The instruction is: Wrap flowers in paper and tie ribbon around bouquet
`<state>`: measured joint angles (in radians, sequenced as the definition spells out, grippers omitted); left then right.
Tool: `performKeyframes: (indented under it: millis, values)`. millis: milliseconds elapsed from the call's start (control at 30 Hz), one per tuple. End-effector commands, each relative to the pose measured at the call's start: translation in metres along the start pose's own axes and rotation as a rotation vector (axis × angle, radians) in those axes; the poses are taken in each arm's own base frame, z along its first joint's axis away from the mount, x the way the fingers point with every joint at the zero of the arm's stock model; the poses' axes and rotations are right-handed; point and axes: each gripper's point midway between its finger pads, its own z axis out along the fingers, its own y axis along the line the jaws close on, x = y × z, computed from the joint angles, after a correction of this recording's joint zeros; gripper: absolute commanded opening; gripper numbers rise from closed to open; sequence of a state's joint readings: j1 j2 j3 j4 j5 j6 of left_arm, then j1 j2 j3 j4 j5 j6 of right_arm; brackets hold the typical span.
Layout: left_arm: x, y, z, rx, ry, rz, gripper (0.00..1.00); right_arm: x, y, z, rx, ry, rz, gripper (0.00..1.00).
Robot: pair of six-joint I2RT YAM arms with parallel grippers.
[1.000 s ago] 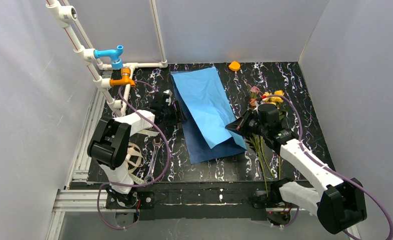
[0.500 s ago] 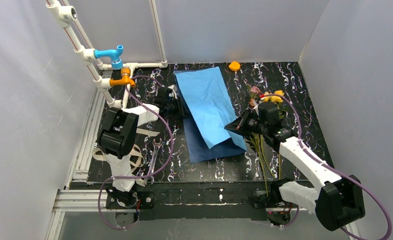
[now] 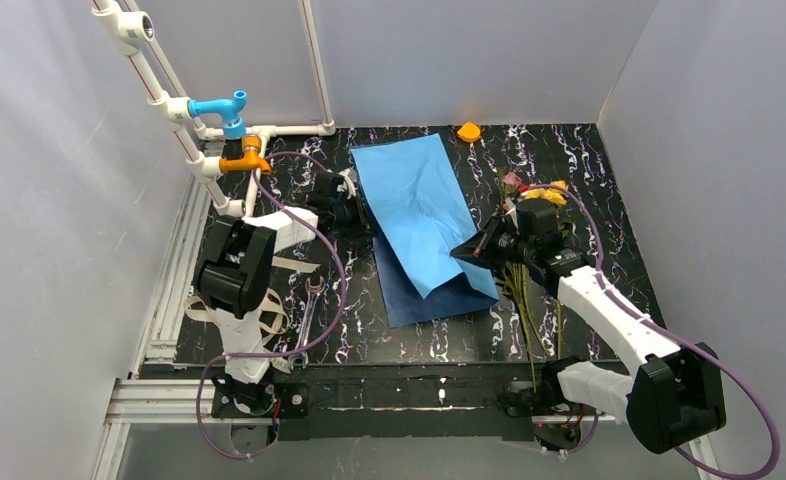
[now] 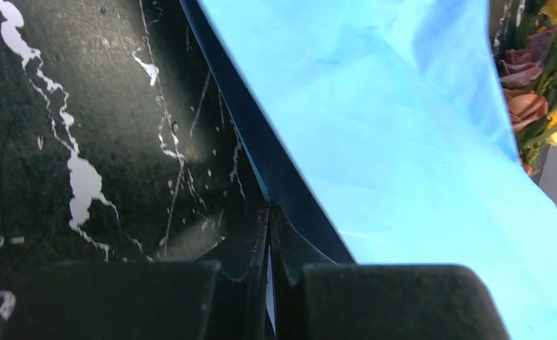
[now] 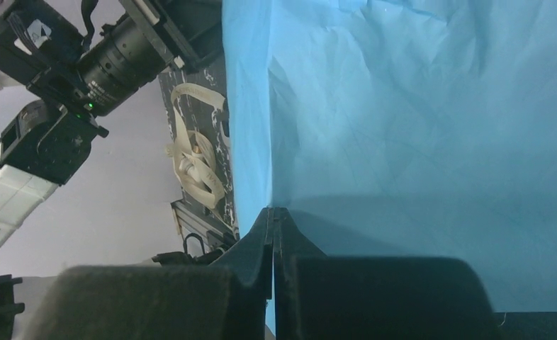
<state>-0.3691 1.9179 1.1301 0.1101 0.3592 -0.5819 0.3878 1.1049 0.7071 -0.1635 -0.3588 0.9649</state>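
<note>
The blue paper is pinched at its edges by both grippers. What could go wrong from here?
1. The left gripper and the right gripper each pinch a thin edge of the paper. Pulling in opposite ways may tear it or let it slip free.
2. The flowers lie beside the paper, not on it, and partly under the right arm. The arm might crush or drag them.

Left end effector (image 3: 357,215) and right end effector (image 3: 461,252) pinch the paper (image 3: 414,195)
</note>
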Motion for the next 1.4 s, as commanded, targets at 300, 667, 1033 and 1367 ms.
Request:
performKeyframes:
  millis: [300, 667, 1033, 1367]
  values:
    - [-0.008, -0.048, -0.149, -0.094, -0.013, 0.084, 0.0, -0.095, 0.009, -0.037, 0.166, -0.287, -0.001, 0.01]
    - [-0.009, -0.114, -0.245, 0.063, -0.054, 0.135, 0.0, -0.081, 0.063, -0.033, -0.053, -0.121, -0.352, 0.42]
    - [-0.018, -0.172, -0.234, 0.183, -0.024, 0.097, 0.0, -0.009, 0.121, -0.034, -0.143, 0.02, -0.566, 0.98]
    - [0.004, -0.2, -0.174, 0.17, 0.061, 0.136, 0.0, 0.019, 0.119, -0.019, -0.151, 0.064, -0.53, 0.98]
